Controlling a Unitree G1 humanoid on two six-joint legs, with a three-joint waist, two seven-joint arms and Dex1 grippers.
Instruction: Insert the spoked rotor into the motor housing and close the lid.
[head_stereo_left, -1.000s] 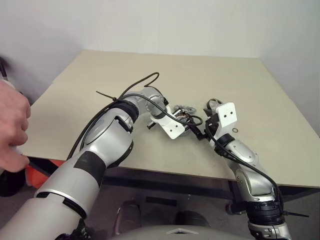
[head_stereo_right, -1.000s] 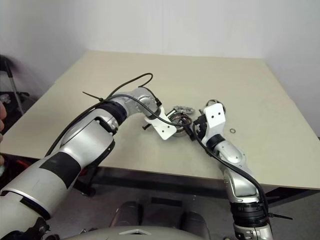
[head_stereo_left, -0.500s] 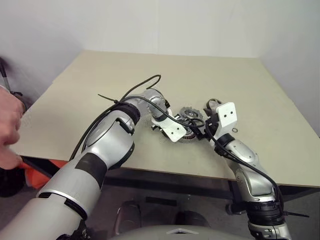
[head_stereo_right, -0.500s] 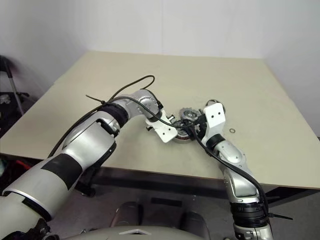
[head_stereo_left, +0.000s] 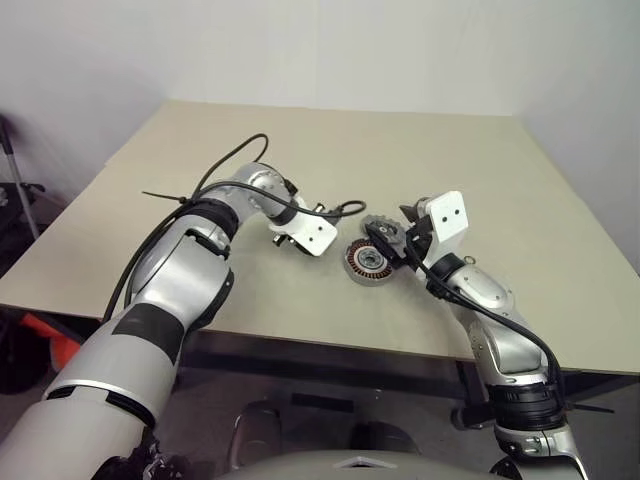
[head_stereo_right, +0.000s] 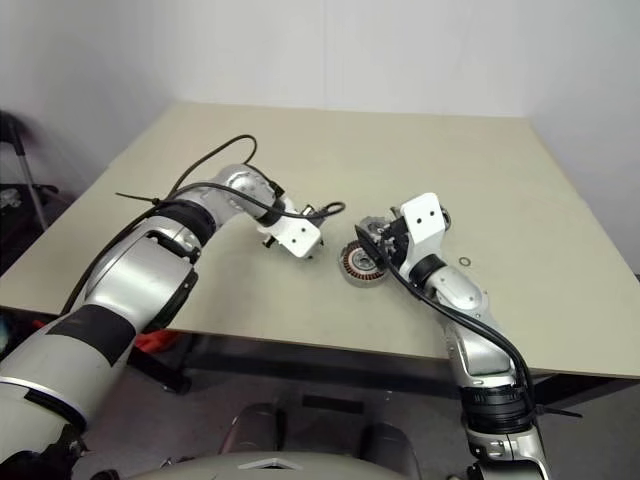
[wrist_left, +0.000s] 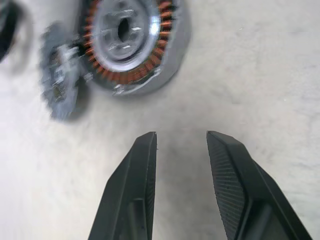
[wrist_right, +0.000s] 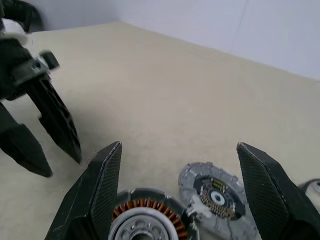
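Motor housing (head_stereo_left: 366, 263) sat on the tan table (head_stereo_left: 420, 150), open side up, copper windings & silver centre hub showing. Lid (wrist_right: 213, 192), the grey notched disc, lay flat on the table, touching or almost touching the housing's rim, on the side away from the robot; its dark inner face w/ small holes was turned up, so the housing wasn't closed.

L gripper (wrist_left: 181, 140) was released: two black fingers (wrist_left: 137, 175) parted w/ only bare table between them, nothing held. It pointed down & toward the housing, which lay just beyond its fingertips, apart from them, no contact. In the head views the L gripper hung just beside the housing, on the robot's L of it.

R gripper (wrist_right: 178, 150) was spread wide, also empty. Its fingers (wrist_right: 97, 190) stood either side of the housing & lid as seen from its wrist cam, both parts lying low btw the two tips; couldn't tell if the tips touched either part, looked like a gap. R gripper lay roughly level, aimed toward the L one, w/ the housing btw the two grippers.

Spoked rotor: not in the housing; prob. the round part lying apart on the table by the R gripper, but the view was too blurred to be sure.

A small dark ring (head_stereo_left: 470, 262) lay on the table past the R wrist, well apart from the housing.
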